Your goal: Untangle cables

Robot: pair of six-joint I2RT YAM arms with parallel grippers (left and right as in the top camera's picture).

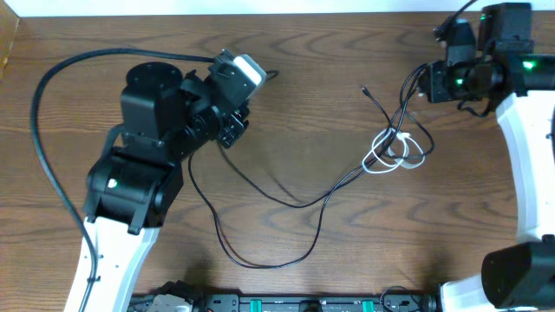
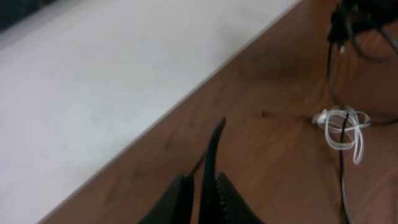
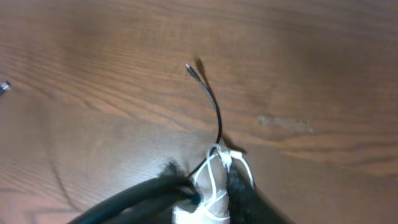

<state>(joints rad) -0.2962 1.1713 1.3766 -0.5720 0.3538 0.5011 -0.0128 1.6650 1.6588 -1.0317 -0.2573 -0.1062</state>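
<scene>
The long black cable (image 1: 295, 204) lies in big loops across the brown worktop (image 1: 303, 113). The left tool (image 1: 232, 130) is opening by one end of it, at the left. The right tool (image 1: 427, 82) is letting go of the same cable at the far right, and strands hang down from it. The short white cable (image 1: 395, 160) is wound around the black one just near of the right tool.

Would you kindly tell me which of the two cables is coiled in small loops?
The white cable, bunched in small loops; the black cable sprawls in one long, wide curve.
</scene>
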